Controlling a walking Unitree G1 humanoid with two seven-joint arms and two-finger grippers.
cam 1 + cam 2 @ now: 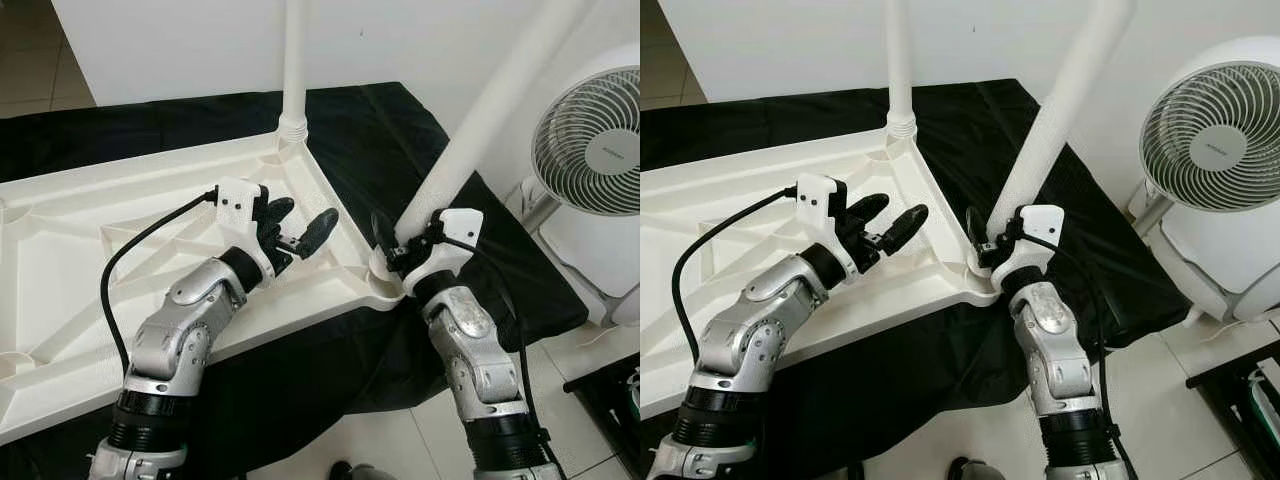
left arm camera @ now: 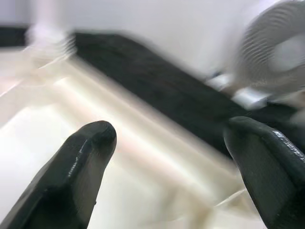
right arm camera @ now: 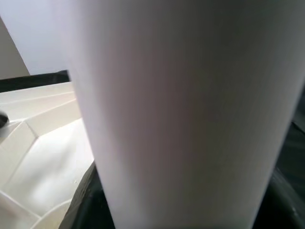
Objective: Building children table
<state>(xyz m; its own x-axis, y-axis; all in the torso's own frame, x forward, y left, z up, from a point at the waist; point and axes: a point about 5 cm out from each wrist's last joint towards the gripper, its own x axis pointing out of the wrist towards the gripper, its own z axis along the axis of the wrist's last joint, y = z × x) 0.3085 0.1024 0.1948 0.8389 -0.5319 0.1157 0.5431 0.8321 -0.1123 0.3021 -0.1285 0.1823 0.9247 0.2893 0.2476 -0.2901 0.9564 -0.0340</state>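
A white plastic table top (image 1: 60,250) lies upside down on a black cloth. One white leg (image 1: 294,70) stands upright in its far corner socket. A second white leg (image 1: 480,120) leans to the right out of the near right corner socket (image 1: 385,285). My right gripper (image 1: 398,240) is shut on this leaning leg just above the socket, and the leg (image 3: 181,109) fills the space between its fingers. My left gripper (image 1: 298,224) hovers open over the ribbed underside, just left of that corner. Its two black fingers (image 2: 81,167) are wide apart with nothing between them.
A white floor fan (image 1: 590,140) stands close on the right, beside the leaning leg. The black cloth (image 1: 380,130) hangs over the edge of the support. A white wall runs behind. Tiled floor (image 1: 400,440) shows in front, below the near corner.
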